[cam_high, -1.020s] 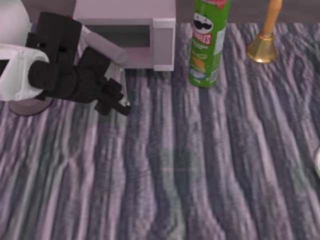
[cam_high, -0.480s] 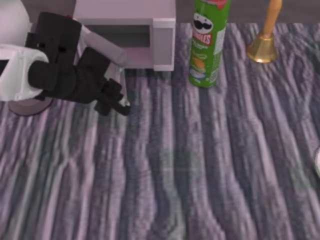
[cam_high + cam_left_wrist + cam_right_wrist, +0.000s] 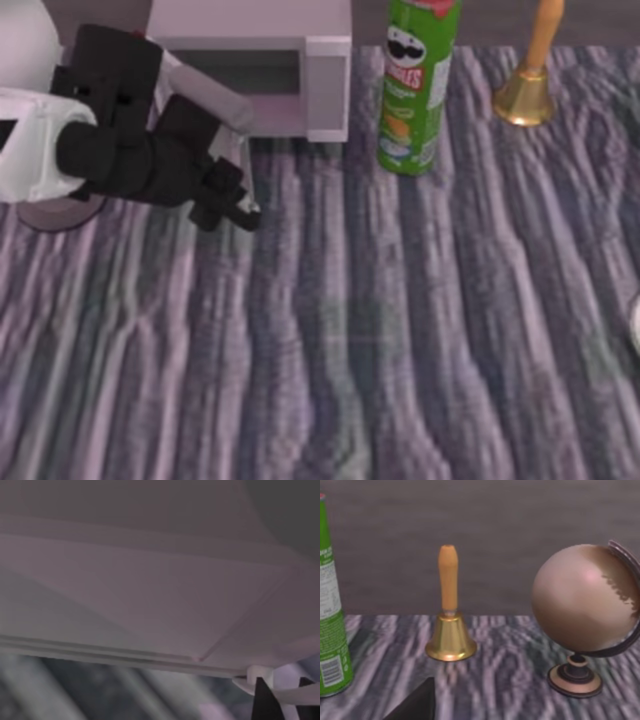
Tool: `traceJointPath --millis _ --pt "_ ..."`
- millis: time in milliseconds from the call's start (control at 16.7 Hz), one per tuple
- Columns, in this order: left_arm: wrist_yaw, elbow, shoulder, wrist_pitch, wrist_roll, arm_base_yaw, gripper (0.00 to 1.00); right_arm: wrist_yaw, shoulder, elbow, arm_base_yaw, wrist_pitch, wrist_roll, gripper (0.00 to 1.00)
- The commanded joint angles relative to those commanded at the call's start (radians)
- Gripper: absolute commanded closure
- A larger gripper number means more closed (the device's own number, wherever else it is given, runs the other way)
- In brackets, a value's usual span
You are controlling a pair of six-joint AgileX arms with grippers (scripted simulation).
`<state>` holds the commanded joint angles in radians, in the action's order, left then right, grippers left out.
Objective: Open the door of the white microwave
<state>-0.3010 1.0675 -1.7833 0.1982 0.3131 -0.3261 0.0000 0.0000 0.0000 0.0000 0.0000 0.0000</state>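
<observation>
Table (image 3: 400,350): grey, wood-grained top; the near half carries nothing but the grain. Left end effector (image 3: 232,200): black, low over the table toward the far-left corner, just in front of the open appliance; its fingers (image 3: 263,700) show in the left wrist view as dark tips closed on the thin white free edge of the door, with the panel's pale underside filling most of that view. Left arm: black wrist section and white body reaching in from the table's left edge, partly covering the door. The door (image 3: 215,100): swung out from the cabinet on its left-side hinge, standing at an angle toward the near-right, its free edge at the end effector. The white microwave (image 3: 290,25): boxy, at the table's far edge, left of centre; its cavity (image 3: 255,72) lies exposed and dark, with the plain control panel (image 3: 328,90) on its right side. Green Pringles can (image 3: 418,85): upright, just right of the microwave, apart from it, and taller. Brass bell (image 3: 524,95) with an orange wooden handle: upright near the far edge, right of the can. Globe (image 3: 585,600): pale brown on a dark round stand, seen in the right wrist view beside the bell. Right end effector: outside the top view; whether its fingers are apart or together cannot be told.
</observation>
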Motion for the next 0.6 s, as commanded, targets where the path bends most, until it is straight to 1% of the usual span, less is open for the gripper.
traceJointPath --millis 120,480,600 --pt "-0.008 -0.002 0.0 0.006 0.013 0.007 1.0 0.0 0.0 0.0 0.0 0.0 0.0 0.0" --pt "-0.055 -0.005 0.01 0.03 0.09 0.044 1.0 0.0 0.0 0.0 0.0 0.0 0.0 0.0" --pt "-0.057 -0.006 0.01 0.031 0.094 0.046 1.0 0.0 0.0 0.0 0.0 0.0 0.0 0.0"
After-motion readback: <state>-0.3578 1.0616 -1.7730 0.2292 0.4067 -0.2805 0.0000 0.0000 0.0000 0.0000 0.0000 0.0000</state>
